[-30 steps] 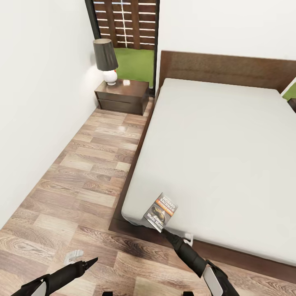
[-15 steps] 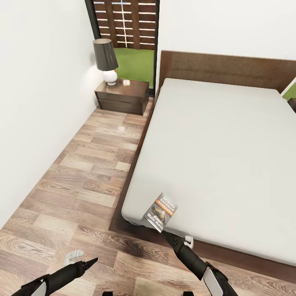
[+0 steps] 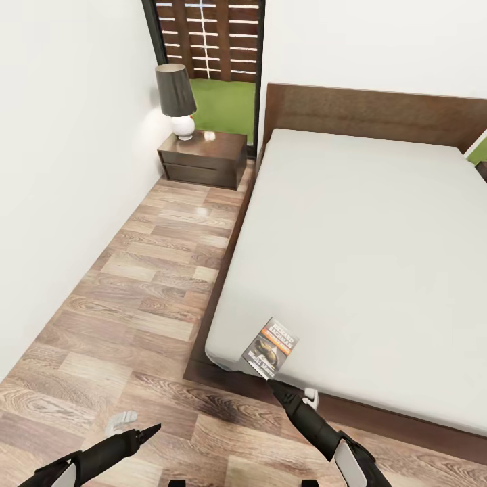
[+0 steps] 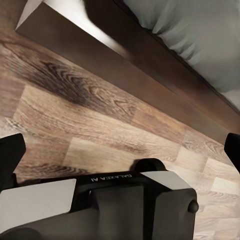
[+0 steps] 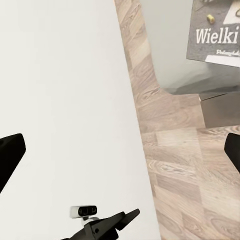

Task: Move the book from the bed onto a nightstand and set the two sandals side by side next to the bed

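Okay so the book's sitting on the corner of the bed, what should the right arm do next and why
Probably ease the right gripper forward and up over the book. The book lies flat at the near corner of the bed, and the gripper sits just short of it, below the mattress edge, with its fingers spread in the right wrist view. It isn't around the book yet.

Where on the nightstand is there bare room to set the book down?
The nightstand top is bare on its half nearer the bed. The wall-side half is crowded by the lamp. The book lies at the mattress corner.
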Robot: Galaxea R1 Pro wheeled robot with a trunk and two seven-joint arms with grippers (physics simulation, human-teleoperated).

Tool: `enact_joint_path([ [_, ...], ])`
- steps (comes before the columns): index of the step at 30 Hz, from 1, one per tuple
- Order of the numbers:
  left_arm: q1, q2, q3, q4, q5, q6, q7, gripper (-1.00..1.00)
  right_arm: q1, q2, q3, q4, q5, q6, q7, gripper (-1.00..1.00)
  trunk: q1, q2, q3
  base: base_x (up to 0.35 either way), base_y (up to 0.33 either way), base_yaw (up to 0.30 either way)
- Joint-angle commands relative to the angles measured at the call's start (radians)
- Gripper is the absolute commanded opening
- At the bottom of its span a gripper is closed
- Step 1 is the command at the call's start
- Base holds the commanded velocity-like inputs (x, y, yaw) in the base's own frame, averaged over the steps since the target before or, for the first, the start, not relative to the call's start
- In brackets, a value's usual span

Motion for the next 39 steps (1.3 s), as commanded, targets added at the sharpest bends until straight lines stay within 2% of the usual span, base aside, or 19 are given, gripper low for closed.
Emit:
enact_joint_path([
  [1, -0.001, 0.0, 0.008, 0.0, -0.004, 0.004, -0.005, 1.0, -0.001, 0.001, -0.005, 0.0, -0.001, 0.009, 0.004, 1.0, 0.0, -0.001, -0.001, 0.0, 0.003, 0.0],
  [21, 0.0, 0.0, 0.008, 0.0, -0.004, 0.004, -0.006, 1.0, -0.001, 0.0, -0.01, -0.002, -0.002, 0.009, 0.005, 1.0, 0.0, -0.001, -0.001, 0.0, 0.019, 0.0],
  [39, 0.0, -0.001, 0.008, 0.0, -0.004, 0.004, -0.007, 1.0, -0.001, 0.0, -0.011, -0.002, -0.002, 0.01, 0.005, 1.0, 0.069, -0.127, -0.057, 0.0, 0.0, 0.0],
])
